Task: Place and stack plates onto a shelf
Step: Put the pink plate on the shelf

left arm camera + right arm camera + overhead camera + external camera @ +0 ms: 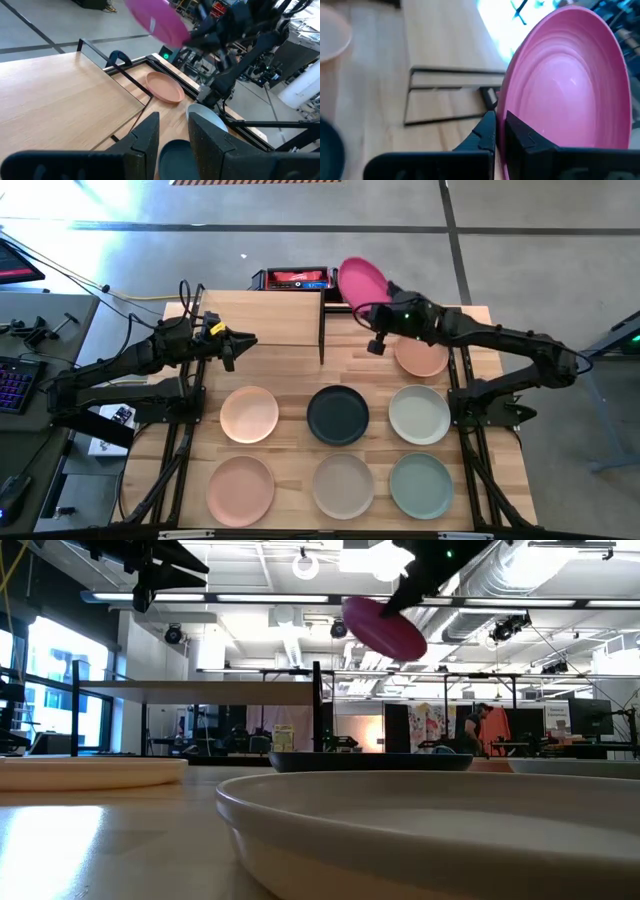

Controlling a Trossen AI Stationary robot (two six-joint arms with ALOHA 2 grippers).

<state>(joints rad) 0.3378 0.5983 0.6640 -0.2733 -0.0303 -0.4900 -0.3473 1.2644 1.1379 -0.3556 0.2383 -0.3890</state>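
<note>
Pink round matte plate (362,281) rides tilted in the air, right gripper (500,131) clamped on its rim just past the light-wood shelf (262,318); the low view shows it lifted. Left gripper (173,131), jaws slightly apart, hovers over the shelf.

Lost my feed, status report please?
Right gripper jaws shut on pink plate, airborne beside shelf. Left gripper open over shelf. Nothing blocking.
</note>
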